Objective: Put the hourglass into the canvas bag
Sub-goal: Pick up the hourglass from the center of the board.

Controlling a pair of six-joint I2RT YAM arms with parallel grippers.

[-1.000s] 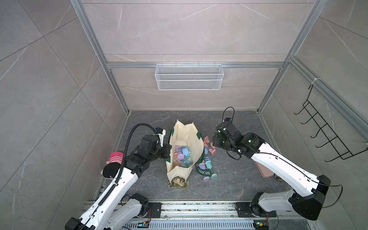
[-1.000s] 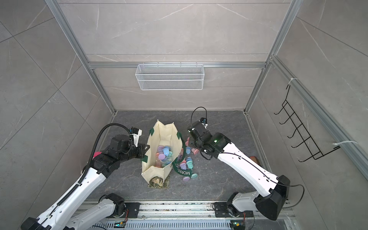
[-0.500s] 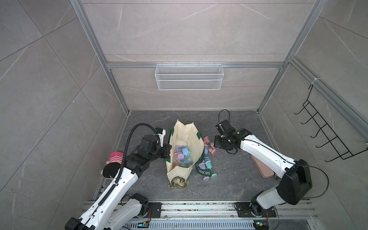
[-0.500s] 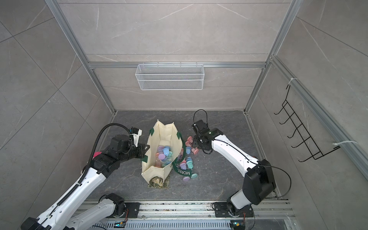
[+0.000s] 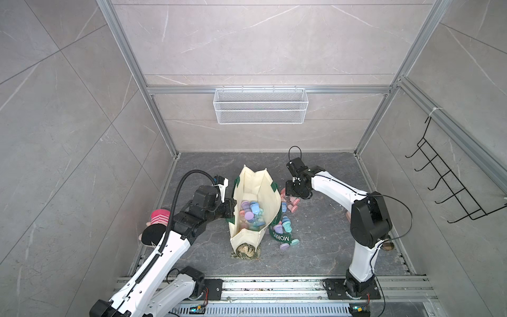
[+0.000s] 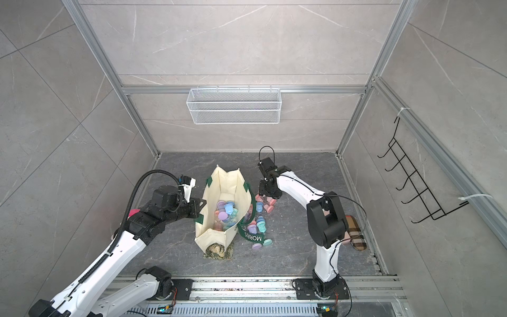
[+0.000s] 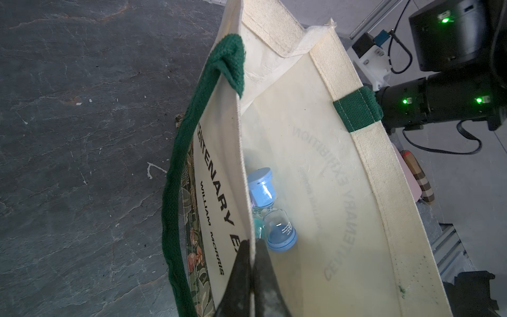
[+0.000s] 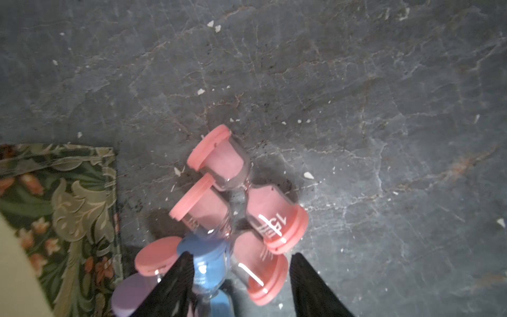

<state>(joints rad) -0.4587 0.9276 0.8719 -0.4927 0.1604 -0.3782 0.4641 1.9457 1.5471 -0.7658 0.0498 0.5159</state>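
In both top views the canvas bag [image 5: 248,184] [image 6: 225,184] sits at lower centre, mouth open toward the camera. Its long side runs from the frame's bottom toward the back wall, and its floral panel [image 5: 245,251] shows at the near end. The left gripper [image 5: 231,208] reaches in from the lower left and is clamped on the bag's left rim. In the left wrist view its fingers [image 7: 241,274] pinch the cream wall between them.

Inside lies a heap of pastel hourglasses [image 5: 251,212]. The left wrist view shows a light-blue hourglass [image 7: 271,211] on its side, long axis running down the frame beside the wall.

Right of the bag, the green MORRIS strap [image 5: 282,238] lies on the floor among loose hourglasses [image 5: 285,223].

Farther back, by the bag's far right corner, the right gripper [image 5: 292,196] [image 6: 265,196] points down over a pink cluster. In the right wrist view its jaws stand apart, one bulb of a pink hourglass [image 8: 258,274] between them. That hourglass lies flat, long axis from upper left to lower right. A blue hourglass [image 8: 208,263] lies against the lower-left finger, and a second pink hourglass [image 8: 271,216] lies parallel just beyond.

Bare slate floor [image 8: 356,82] fills the upper and right of that frame. In a top view open floor runs right to a plaid slipper [image 6: 354,236] by the wall, and back to below the wire basket [image 5: 260,109].
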